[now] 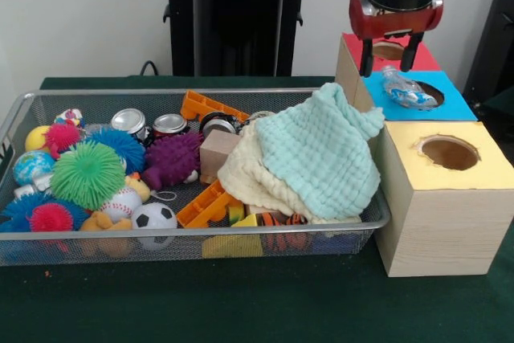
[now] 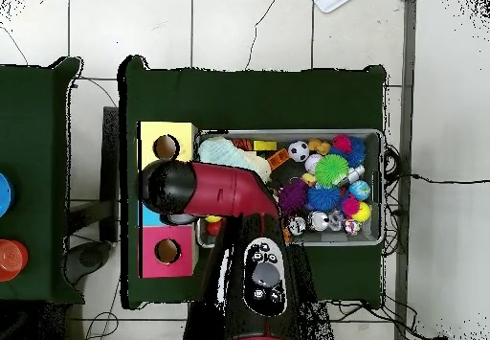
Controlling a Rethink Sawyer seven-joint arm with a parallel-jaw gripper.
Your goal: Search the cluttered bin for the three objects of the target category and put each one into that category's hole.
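The wire mesh bin holds a pile of toys. Two silver cans stand side by side at its far side, pull-tab tops up. A third round can top shows just right of them, behind a wooden block. My gripper hangs open and empty to the right of the bin, over the blue box. In the overhead view the arm covers the gripper and the blue box.
A mint cloth and a cream cloth cover the bin's right half. Spiky balls, sports balls and orange plastic pieces fill the left. A clear plastic toy lies on the blue box partly over its hole. The yellow box stands nearest the camera.
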